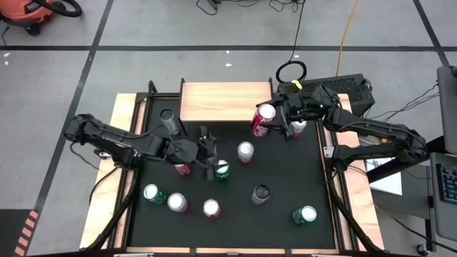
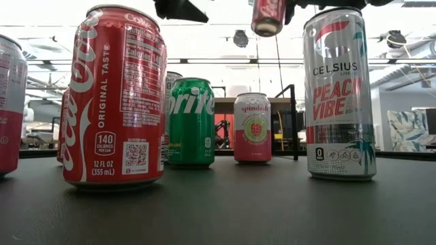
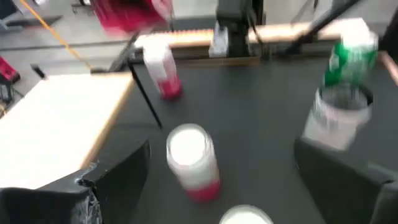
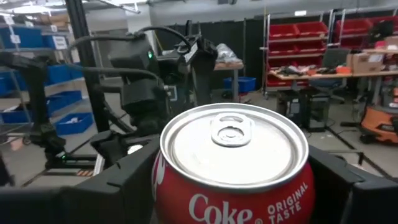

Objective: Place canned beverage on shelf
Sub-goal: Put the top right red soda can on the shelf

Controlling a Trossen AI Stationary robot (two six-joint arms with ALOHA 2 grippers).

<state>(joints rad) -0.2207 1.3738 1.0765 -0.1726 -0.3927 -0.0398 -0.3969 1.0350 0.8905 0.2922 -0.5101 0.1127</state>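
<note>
Two arms are over the black mat (image 1: 235, 228) on the worktop, so left side first: the left tool (image 1: 208, 150) hovers mid-mat with its fingers spread wide, gripping nothing, a green can (image 1: 222, 170) just beside it. Further along, a pink-banded can (image 1: 245, 151) stands alone. Now the right side: the right tool (image 1: 277, 118) is clenched around a red Coke can (image 1: 263, 119), lifted off the mat and tilted, right at the shelf's near right corner. The shelf (image 1: 225, 101) itself, light wood, sits bare at the far edge. Here is the danger, I'd say: that can leans in the grip, so if it is set down crooked it may tip and roll off the wood. Come in too low, and it could clip the shelf's edge instead.
</note>
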